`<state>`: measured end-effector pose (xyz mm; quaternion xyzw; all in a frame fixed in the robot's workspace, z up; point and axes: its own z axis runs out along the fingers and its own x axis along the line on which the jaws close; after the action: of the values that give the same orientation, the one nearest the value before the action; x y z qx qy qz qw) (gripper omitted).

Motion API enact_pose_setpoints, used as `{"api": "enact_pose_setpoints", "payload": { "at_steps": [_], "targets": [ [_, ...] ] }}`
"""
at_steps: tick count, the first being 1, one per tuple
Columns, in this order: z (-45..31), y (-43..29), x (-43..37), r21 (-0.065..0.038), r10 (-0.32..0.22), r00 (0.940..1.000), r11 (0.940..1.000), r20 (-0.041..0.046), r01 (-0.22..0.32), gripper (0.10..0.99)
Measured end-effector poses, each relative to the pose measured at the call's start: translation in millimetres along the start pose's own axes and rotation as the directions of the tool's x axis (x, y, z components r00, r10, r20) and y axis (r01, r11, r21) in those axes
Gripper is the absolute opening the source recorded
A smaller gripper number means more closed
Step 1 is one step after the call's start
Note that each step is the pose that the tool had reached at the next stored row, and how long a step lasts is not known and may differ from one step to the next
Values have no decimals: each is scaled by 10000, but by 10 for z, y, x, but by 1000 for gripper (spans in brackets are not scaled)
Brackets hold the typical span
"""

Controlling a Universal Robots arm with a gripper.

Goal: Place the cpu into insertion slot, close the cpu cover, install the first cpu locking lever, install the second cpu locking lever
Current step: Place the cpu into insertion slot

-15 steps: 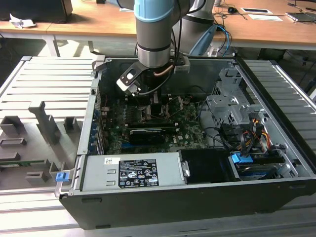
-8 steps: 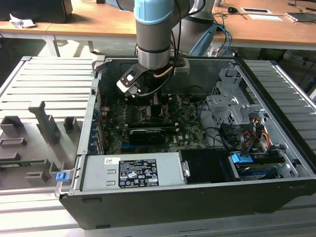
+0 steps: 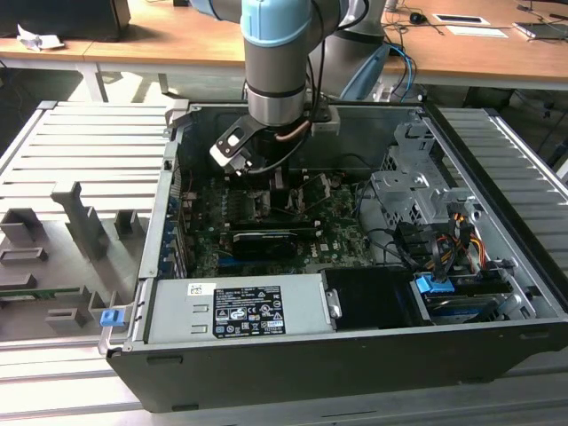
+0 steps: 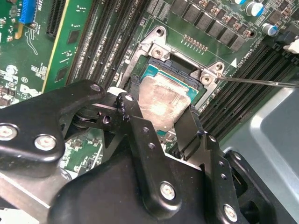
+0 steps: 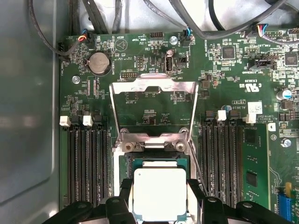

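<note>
1. In the exterior view the arm reaches down into the open computer case (image 3: 355,355), with the gripper (image 3: 266,176) low over the green motherboard (image 3: 337,235). Cables and case walls stand close around it, so a sideways drift could knock something. The jaws' opening cannot be told here.

2. In the second wrist view the cpu (image 4: 161,100) sits silver side up over the insertion slot (image 4: 156,70), with the socket's dark edge showing past its far side. The jaws stand about as wide as the chip, with the black fingers (image 4: 135,126) against two opposite edges, so they appear to grip it. I cannot tell whether it is fully seated. If it is tilted or off square, pressing down could bend the socket contacts. A thin locking lever (image 4: 261,83) juts out beside the socket.

3. In the first wrist view the cpu cover (image 5: 154,86) lies swung back, well clear of the socket. The chip looks square to the frame and lies between the memory slots (image 5: 86,163). Letting go unevenly could skew it.
</note>
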<state>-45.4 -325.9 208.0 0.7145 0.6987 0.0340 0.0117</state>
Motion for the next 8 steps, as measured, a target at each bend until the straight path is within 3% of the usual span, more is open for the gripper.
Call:
{"api": "enact_pose_setpoints", "payload": {
  "at_steps": [8],
  "targets": [
    [61,-5,41,0,-14,10000,10000,43,14,541]
  ]
}}
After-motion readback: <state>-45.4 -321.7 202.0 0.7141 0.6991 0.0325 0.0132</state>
